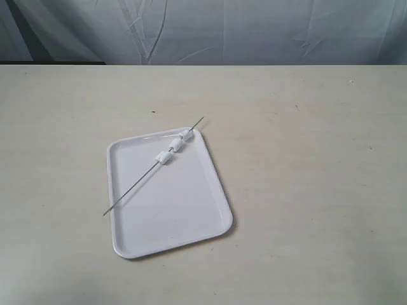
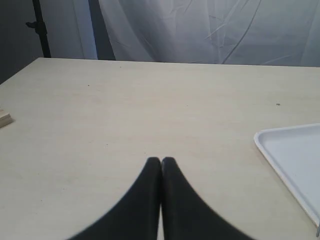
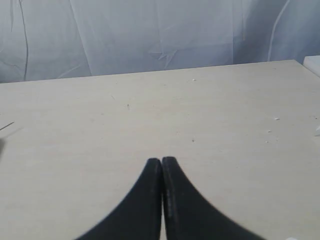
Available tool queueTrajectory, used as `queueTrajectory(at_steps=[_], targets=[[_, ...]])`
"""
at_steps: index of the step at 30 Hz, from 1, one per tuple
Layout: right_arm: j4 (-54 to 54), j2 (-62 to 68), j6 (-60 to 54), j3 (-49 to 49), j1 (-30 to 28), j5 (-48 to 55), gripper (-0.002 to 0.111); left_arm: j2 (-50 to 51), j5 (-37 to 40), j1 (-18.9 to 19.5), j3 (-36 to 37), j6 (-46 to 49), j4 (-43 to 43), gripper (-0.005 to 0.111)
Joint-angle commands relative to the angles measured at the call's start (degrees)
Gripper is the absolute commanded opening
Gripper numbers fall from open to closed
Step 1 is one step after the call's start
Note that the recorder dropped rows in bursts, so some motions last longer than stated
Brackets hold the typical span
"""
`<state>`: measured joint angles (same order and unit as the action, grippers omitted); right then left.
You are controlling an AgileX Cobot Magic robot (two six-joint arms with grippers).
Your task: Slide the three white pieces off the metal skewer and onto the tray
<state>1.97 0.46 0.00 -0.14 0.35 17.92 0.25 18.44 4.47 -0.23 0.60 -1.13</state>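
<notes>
The white tray (image 1: 184, 222) lies on the table near the middle of the exterior view. Across its far half lies the thin metal skewer (image 1: 130, 194), slanted, with both ends past the rim. The three white pieces (image 1: 175, 145) are threaded on its upper part, over the tray's far corner. Neither arm shows in the exterior view. My left gripper (image 2: 161, 160) is shut and empty above bare table, with the tray's edge (image 2: 280, 145) off to one side. My right gripper (image 3: 161, 160) is shut and empty too, far from the tray.
The pale table (image 1: 318, 159) spreads wide around the tray. A grey-blue cloth backdrop (image 1: 254, 28) hangs behind the far edge. A small wooden block (image 2: 4, 120) sits at the table's side in the left wrist view, and a dark stand (image 2: 40, 25) rises beyond it.
</notes>
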Motion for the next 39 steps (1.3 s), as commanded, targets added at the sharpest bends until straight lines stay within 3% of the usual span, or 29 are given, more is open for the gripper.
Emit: queueTrajectory(at_steps=[1, 9, 21, 27, 33, 39], targets=[[-0.42, -0.22, 0.00, 0.14, -0.35, -0.41, 0.000, -0.25, -0.50, -0.03, 0.23, -0.18, 0.32, 0.000], [-0.42, -0.22, 0.00, 0.14, -0.35, -0.41, 0.000, -0.25, -0.50, -0.03, 0.23, -0.18, 0.32, 0.000], [-0.42, -0.22, 0.00, 0.14, -0.35, -0.41, 0.000, -0.25, -0.75, -0.03, 0.23, 0.04, 10.62, 0.000], [-0.40, -0.22, 0.00, 0.14, -0.35, -2.86, 0.000, -0.25, -14.40, -0.03, 0.23, 0.04, 10.33, 0.000], [0.08, -0.22, 0.00, 0.14, -0.27, -22.42, 0.000, -0.25, -30.32, -0.03, 0.23, 0.04, 10.19, 0.000], [0.08, -0.22, 0.00, 0.14, -0.27, -34.85, 0.000, -0.25, -33.48, -0.03, 0.23, 0.04, 10.19, 0.000]])
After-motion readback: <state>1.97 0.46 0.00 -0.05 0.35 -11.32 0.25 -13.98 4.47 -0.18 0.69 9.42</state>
